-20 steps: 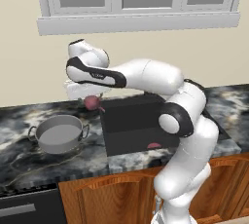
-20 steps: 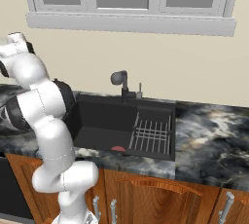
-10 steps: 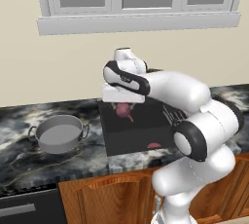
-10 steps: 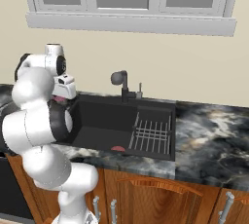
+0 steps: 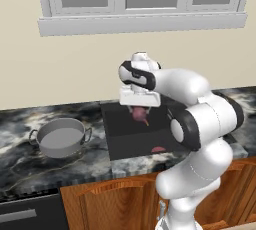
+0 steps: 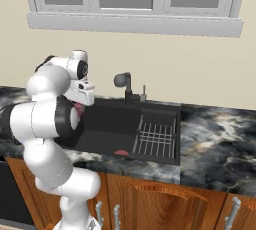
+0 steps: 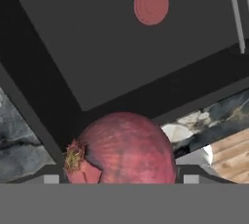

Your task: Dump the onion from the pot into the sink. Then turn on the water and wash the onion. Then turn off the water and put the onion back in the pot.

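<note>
The gripper is holding the onion between its fingers, which are standing partly open around the bulb. It is hanging above the sink, and the pot is sitting on the counter to the left.

Gripper closed on purplish-red onion, suspended above black sink. Grey pot upright on marble counter, left of sink. Pink-red round disc on basin floor.
</note>
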You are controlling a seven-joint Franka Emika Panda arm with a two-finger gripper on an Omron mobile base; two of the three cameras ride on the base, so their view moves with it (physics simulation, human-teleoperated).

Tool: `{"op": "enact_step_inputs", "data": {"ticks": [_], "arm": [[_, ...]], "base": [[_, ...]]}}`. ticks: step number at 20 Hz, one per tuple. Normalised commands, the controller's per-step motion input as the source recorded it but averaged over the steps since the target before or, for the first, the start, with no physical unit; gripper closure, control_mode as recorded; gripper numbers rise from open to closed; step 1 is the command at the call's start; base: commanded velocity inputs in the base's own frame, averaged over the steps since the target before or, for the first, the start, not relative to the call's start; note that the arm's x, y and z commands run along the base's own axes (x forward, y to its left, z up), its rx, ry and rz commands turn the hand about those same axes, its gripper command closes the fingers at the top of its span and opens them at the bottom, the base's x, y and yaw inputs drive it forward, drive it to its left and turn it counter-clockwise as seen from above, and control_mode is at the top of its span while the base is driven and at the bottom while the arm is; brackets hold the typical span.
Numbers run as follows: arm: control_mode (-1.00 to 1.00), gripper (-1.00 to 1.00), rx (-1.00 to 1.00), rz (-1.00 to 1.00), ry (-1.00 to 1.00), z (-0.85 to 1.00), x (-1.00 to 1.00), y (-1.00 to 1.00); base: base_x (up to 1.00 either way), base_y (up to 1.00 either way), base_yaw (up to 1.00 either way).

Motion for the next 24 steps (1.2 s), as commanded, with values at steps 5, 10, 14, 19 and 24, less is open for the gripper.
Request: {"op": "enact_step_inputs", "data": {"ticks": [5,10,14,19,24], "arm": [[-1.00,1.00,-0.04,0.00,-0.06,-0.61,0.18,-0.03],[-1.00,1.00,-0.04,0.00,-0.23,-0.62,0.30,-0.03],[-1.00,1.00,0.00,0.00,-0.22,-0.45,0.43,-0.17],[-1.00,1.00,0.00,0.02,-0.21,-0.23,0.18,0.00],[-1.00,1.00,0.00,0.01,-0.04,-0.21,0.06,-0.08]], "base": [[0.00,0.00,0.00],[0.00,0.00,0.00],[0.00,0.00,0.00],[0.00,0.00,0.00],[0.00,0.00,0.00]]}}
